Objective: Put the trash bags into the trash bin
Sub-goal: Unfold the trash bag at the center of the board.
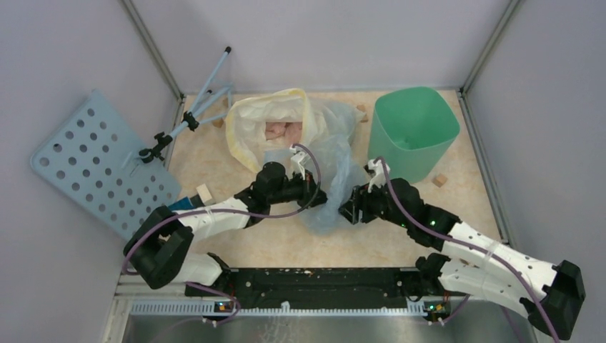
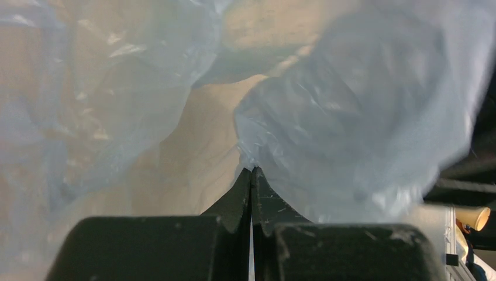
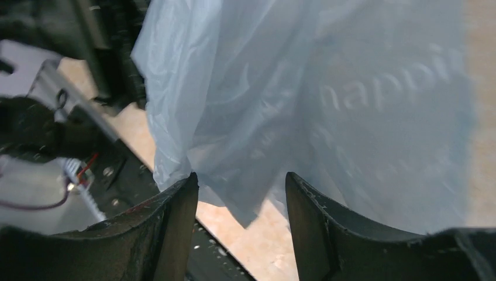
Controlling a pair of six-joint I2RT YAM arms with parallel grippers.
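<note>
Leftmost, in the top view, we see a flat pale-blue perforated board (image 1: 100,161) with rows of round holes, leaning off the table (image 1: 286,243), whose top is beige and marbled. Next comes a slack whitish bag with a yellow rim (image 1: 266,121), its mouth gaping, something pink inside.

Just right of it lies the task's thing, the thin, crinkly, see-through pale-blue plastic bag (image 1: 336,179). It drapes from beside the whitish bag down between the two grippers, outside the bin. The left gripper (image 1: 316,194) meets it from the left and the right gripper (image 1: 350,207) from the right.

Further right stands the smooth mint-green plastic bin (image 1: 414,132), rounded-square with tapering walls, upright and near the bag but apart from it. A small wooden block (image 1: 439,180) sits by its base.

Only the wrist cameras settle the grips. On the left wrist, the left gripper (image 2: 252,171) is clenched, its black fingers pressed tip to tip with a fold of the bag (image 2: 339,117) gathered right at them, seemingly pinched. On the right wrist, the right gripper (image 3: 240,175) stands released, jaws apart, a hanging corner of the bag (image 3: 327,105) dipping between them unclamped.

That view alone also shows pale lettering in the film, roughly "happi", blurring out towards the right.
</note>
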